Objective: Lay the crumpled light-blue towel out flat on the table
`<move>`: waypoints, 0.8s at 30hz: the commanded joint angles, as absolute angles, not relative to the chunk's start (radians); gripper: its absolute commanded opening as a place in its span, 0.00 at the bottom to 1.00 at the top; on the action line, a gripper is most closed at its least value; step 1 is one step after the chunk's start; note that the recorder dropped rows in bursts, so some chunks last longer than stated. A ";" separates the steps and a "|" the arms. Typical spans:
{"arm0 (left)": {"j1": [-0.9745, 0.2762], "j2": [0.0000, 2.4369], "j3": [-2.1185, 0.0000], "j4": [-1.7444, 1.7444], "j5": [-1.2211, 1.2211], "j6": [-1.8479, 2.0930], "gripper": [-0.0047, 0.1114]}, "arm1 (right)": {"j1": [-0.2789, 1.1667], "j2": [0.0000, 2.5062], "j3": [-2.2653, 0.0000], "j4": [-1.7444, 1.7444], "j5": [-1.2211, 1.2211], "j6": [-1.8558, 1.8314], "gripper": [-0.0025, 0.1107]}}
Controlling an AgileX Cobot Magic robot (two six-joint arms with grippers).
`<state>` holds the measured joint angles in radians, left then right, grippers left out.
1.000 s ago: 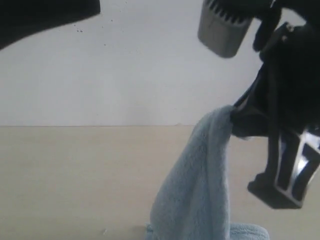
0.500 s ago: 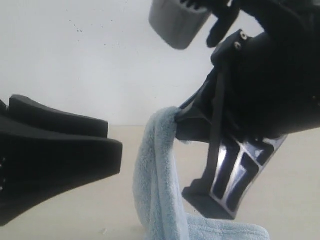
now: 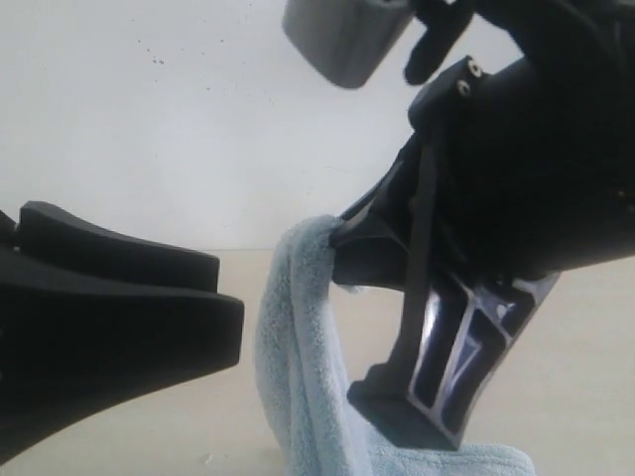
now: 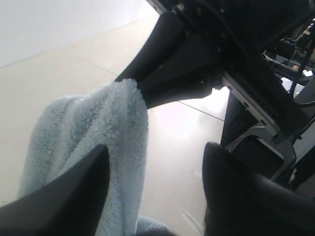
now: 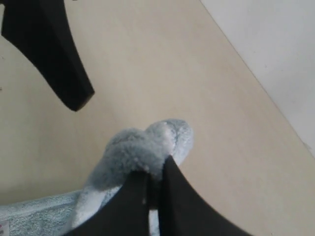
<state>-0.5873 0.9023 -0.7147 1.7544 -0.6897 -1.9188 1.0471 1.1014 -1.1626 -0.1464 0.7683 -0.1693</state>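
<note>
The pale-blue towel hangs in a long fold from my right gripper, its lower end bunched on the beige table. The right wrist view shows that gripper shut on a fluffy bunch of towel lifted above the table. My left gripper is open just left of the hanging fold. In the left wrist view its fingers straddle the towel's edge, and the gripper holds nothing.
A white speckled wall rises behind the table's far edge. The right arm's grey cylinder and black body fill the upper right of the exterior view. One left finger shows in the right wrist view.
My left gripper came down into view on the left, open. The right gripper carried the held towel leftward, toward the left gripper, so the gap between them is now small.
</note>
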 commanded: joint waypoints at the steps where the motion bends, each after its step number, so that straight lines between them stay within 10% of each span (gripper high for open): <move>1: -0.589 0.904 -0.709 1.744 -0.672 -1.930 0.51 | 1.046 1.093 -1.157 -0.078 0.736 -0.215 0.02; 24: -0.590 0.904 -0.709 1.744 -0.732 -1.933 0.51 | 1.046 1.188 -1.159 0.000 0.684 -0.276 0.02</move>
